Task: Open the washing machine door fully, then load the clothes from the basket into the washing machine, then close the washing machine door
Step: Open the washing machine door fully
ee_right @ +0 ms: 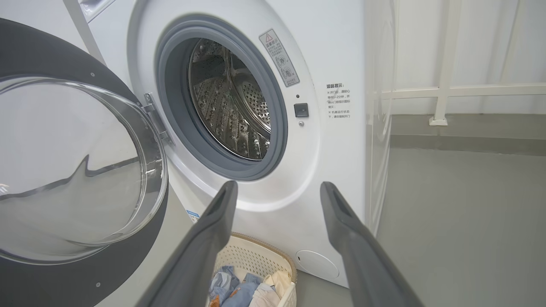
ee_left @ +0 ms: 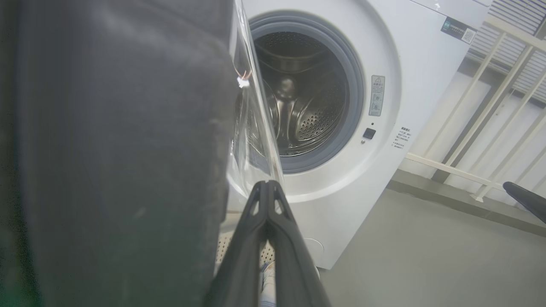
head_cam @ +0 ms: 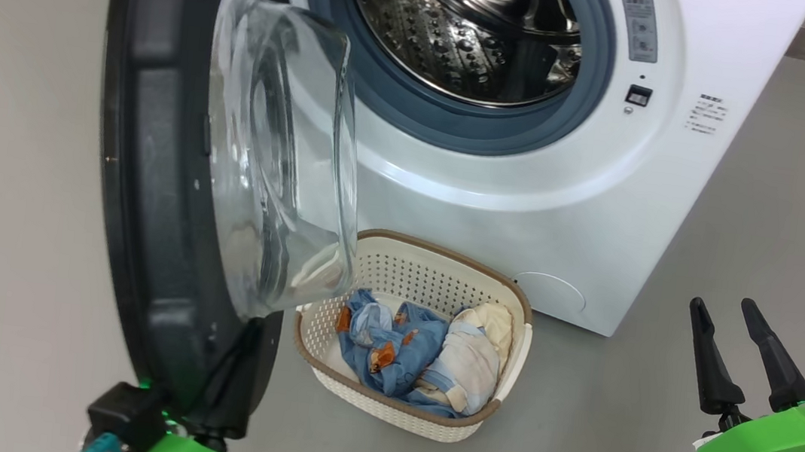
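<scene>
Fingers (ee_left: 245, 243) of left gripper (ee_left: 267, 184) are pressed together, nothing held, just beside open door (head_cam: 153, 152) glass. Spread wide and empty, right gripper (head_cam: 722, 312) is held right of basket (head_cam: 405, 272). Inside basket, clothes (head_cam: 404, 347) are piled; it is set on floor (head_cam: 614, 432) near washer (head_cam: 525, 217) front.

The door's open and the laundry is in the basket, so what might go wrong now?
1. The door's glass bowl hangs over the basket's left end, so the open right gripper might knock it reaching for the clothes.
2. The shut left gripper lies close beside the washing machine door; a push could slip off.
3. The clothes lie bunched together; one might drop short of the drum.
</scene>
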